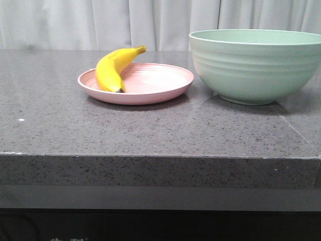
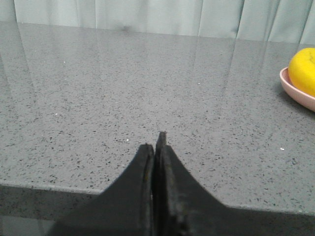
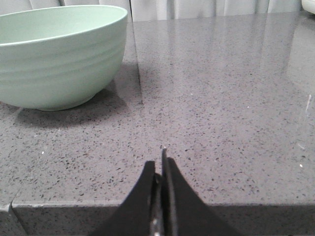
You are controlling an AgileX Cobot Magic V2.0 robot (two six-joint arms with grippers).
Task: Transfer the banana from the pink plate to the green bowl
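The curved yellow banana (image 1: 113, 69) on the round pink plate (image 1: 155, 85) looks soft and light; grab its fat middle gently. Both grippers are closed, holding nothing

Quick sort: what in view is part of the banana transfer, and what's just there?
Part of the job:
- curved bright yellow banana, lying on the plate
- round shallow pale pink plate
- deep ridged mint-green bowl, beside the plate

Just there:
- speckled grey stone table
- pale curtain behind

Both end effectors are shut, holding nothing.
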